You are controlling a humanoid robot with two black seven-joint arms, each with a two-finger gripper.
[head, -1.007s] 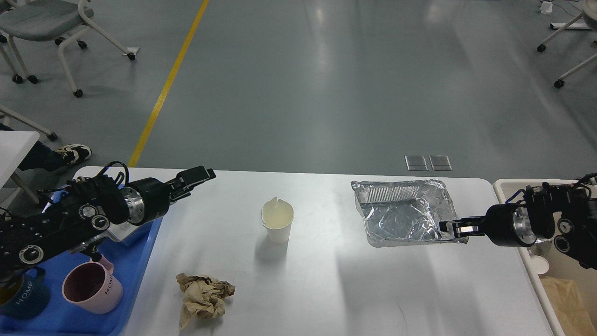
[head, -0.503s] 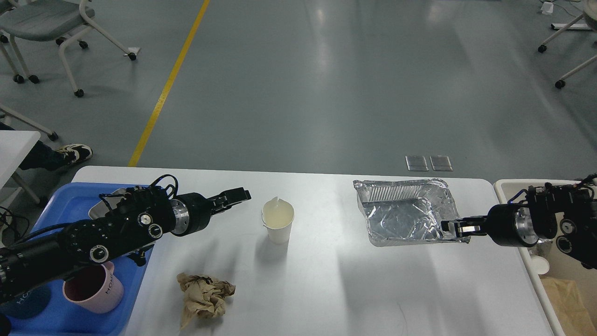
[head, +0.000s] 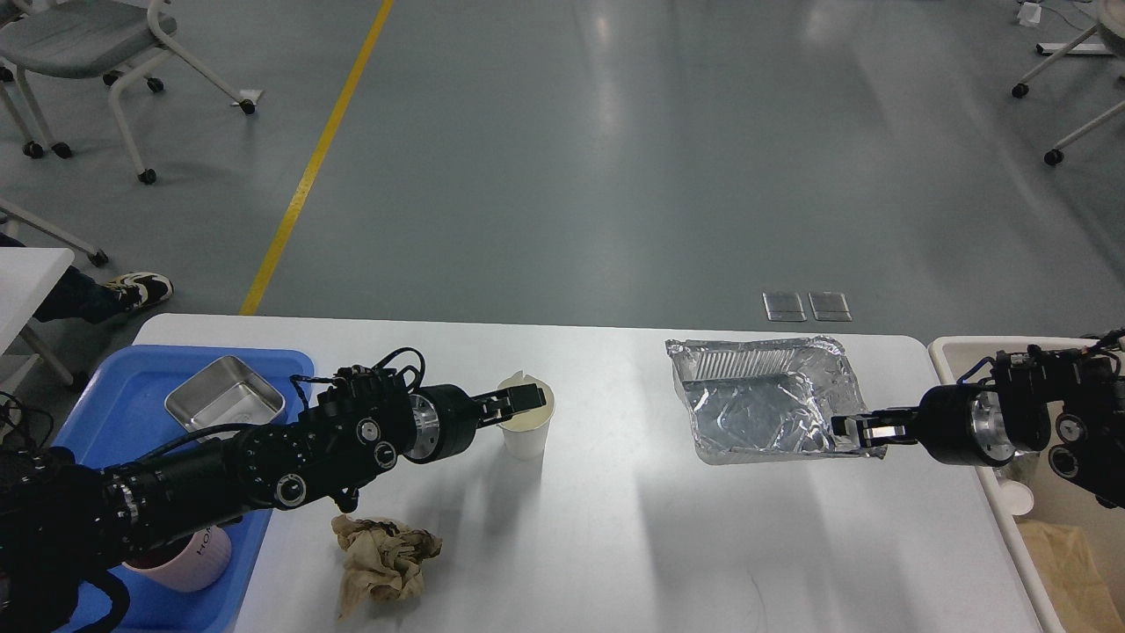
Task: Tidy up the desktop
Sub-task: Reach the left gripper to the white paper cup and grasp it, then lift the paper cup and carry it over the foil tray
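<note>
The desk (head: 615, 527) fills the lower half of my head view, white with rounded corners, its far edge running across the middle of the frame. Near its centre stands a white paper cup (head: 526, 426), upright, with a pale inside. My left gripper (head: 518, 400) reaches in from nine o'clock and sits right at the cup's rim on its left side; from here I cannot tell whether the jaws actually pinch it. At seven o'clock from the cup, near the front edge of the desk, lies a crumpled brown paper wad (head: 382, 558), apart from the cup and just below my left forearm. At three o'clock from the cup, well apart, a wrinkled foil tray (head: 760, 400) is held in the air above the desk. My right gripper (head: 860, 431) comes in from three o'clock, and its jaws are clamped on the tray's near right corner. Further out, a blue tray (head: 114, 387) lies at the desk's left end; it holds a small steel pan (head: 224, 404) towards its far side and a pink mug (head: 189, 554) at its near side, mostly hidden by my arm. Beyond the desk's right end stands a beige bin (head: 949, 352) with brown paper visible inside.
</note>
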